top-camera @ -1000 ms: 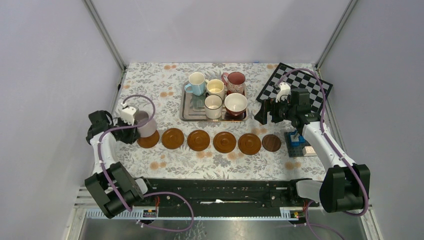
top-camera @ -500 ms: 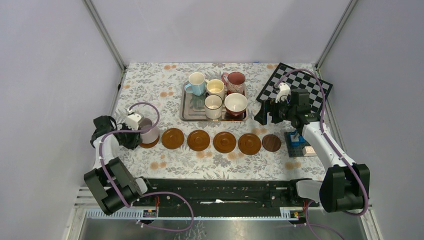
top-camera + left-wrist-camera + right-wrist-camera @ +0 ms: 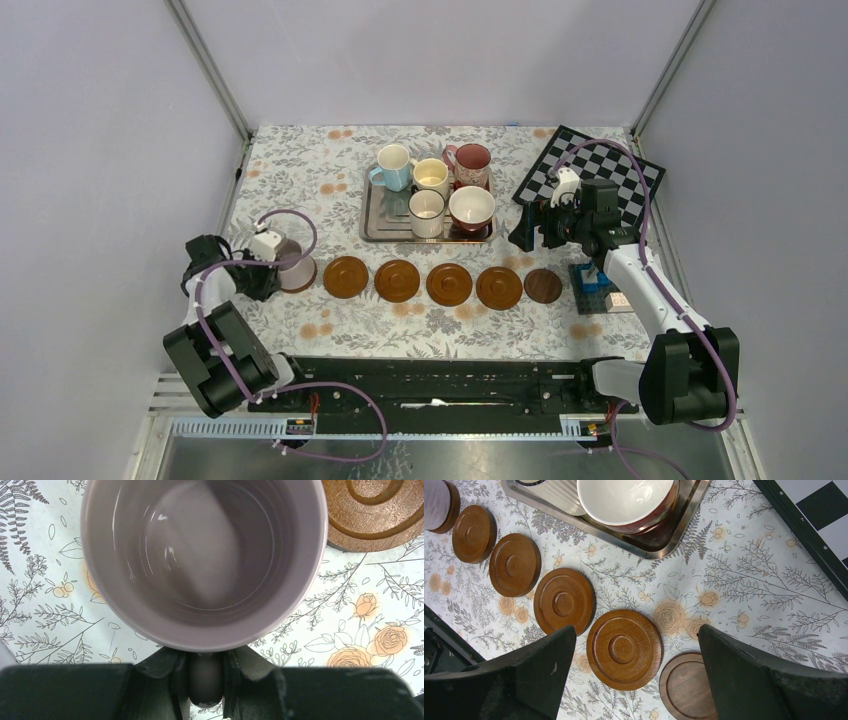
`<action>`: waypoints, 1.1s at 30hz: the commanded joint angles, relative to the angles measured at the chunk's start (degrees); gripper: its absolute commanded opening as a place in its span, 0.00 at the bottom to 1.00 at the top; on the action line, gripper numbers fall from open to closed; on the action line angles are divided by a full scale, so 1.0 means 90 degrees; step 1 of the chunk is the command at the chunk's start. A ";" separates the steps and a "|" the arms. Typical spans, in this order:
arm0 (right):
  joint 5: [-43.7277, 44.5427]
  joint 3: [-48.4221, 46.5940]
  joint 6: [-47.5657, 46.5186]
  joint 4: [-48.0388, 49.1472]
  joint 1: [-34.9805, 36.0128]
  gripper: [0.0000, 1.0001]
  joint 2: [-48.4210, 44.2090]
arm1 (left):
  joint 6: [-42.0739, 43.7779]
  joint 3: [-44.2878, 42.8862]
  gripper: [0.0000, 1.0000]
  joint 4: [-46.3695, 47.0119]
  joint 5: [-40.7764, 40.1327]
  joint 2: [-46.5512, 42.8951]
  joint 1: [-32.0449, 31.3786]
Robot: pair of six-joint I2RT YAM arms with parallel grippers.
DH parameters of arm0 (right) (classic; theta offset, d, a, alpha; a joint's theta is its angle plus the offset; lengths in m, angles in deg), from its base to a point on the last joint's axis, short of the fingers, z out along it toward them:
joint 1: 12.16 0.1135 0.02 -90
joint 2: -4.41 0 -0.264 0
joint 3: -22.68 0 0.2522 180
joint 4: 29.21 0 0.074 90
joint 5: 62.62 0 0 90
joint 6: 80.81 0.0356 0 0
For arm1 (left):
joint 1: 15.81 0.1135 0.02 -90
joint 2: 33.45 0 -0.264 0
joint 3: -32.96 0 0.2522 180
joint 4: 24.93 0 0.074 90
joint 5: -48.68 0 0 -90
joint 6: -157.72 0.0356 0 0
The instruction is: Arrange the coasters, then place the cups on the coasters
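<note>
1. Left claw [image 3: 205,677]: my fingers [image 3: 165,675] are pressed together on the handle of the lilac-grey cup [image 3: 200,555], one pad on each side. The cup is upright, mouth up, with nothing inside.

2. Cup location: left end of the coaster row, over the leftmost coaster [image 3: 453,507]. The right wrist view shows that coaster's brown rim beside the cup's base. My wrist view cannot confirm contact, because the cup hides what lies under it.

3. Row: four uncovered brown coasters [image 3: 449,284] run rightward in a line, ending in a darker coaster [image 3: 543,286]. The nearest coaster [image 3: 372,510] lies just beside the cup and is not touching it.

4. Right claw [image 3: 636,630]: jaws wide apart and holding nothing. It hangs above the floral tablecloth [image 3: 300,170] over the right end of the row.

5. Surroundings:
- A silver tray [image 3: 383,212] stands behind the row and carries five cups [image 3: 431,177] packed close together.
- Its near corner [image 3: 659,542] and the red cup with white inside [image 3: 624,500] sit directly beyond my right claw.
- A chessboard [image 3: 548,170] lies to the right of the tray.
- Blue bricks [image 3: 592,278] lie beside the darker coaster, under my right forearm.
</note>
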 commanded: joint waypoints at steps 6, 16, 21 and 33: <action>0.0018 0.0003 -0.0090 0.0111 -0.0030 0.99 0.0004 | 0.0477 0.0117 0.25 0.0386 0.0260 -0.0098 0.0116; -0.0010 -0.0030 -0.0071 0.0093 -0.0032 1.00 0.0002 | 0.0415 -0.0362 0.67 -0.0208 0.0288 -0.0119 0.0111; -0.0058 -0.0056 -0.0071 0.0080 -0.0032 1.00 0.0011 | 0.0148 -0.1088 0.80 -0.0714 0.0437 -0.0250 0.0056; -0.0109 -0.0462 -0.0149 -0.0271 -0.0032 1.00 0.0174 | -0.2538 -0.2917 0.83 -0.0273 -0.0217 0.0130 -0.2095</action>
